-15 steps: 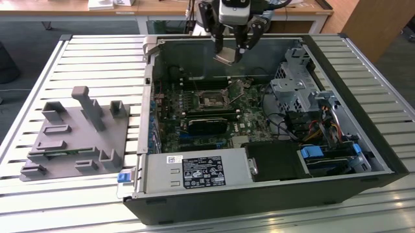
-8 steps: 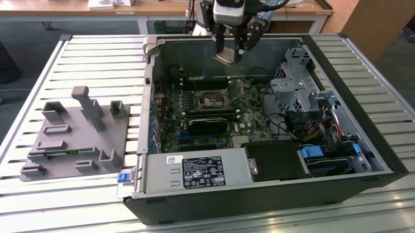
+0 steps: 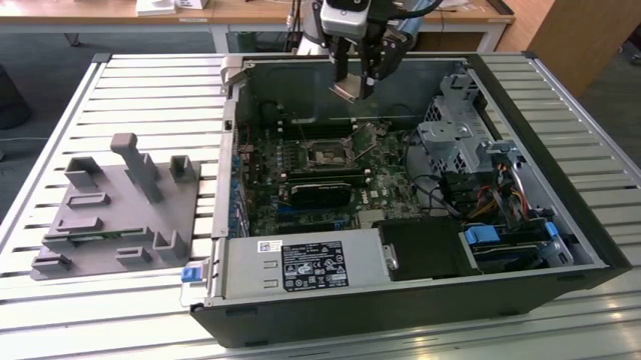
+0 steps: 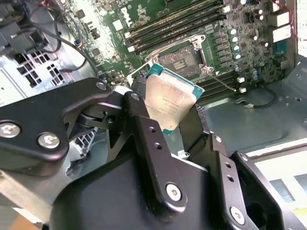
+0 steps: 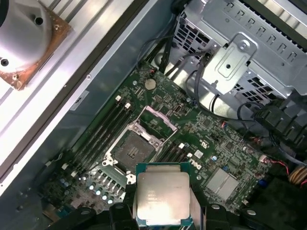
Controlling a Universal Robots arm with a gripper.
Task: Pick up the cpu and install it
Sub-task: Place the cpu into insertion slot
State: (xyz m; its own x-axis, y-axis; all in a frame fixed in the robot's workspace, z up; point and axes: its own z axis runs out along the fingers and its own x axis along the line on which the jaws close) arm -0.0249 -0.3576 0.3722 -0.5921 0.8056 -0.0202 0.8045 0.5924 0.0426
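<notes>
Cpu [image 5: 163, 199] held aloft, gripper [image 3: 361, 71] closed on its opposite edges, above far end of open computer case [image 3: 401, 315]. Open motherboard socket [image 5: 132, 151] lies below, offset toward exterior view's near-left; well apart from cpu.

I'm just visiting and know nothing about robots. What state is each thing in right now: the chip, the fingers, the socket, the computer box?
cpu, gripped and held in the air above the motherboard, not yet seated.
fingers, shut on the cpu's edges.
socket, open and empty.
computer case, lying on its side with the side panel off.
</notes>
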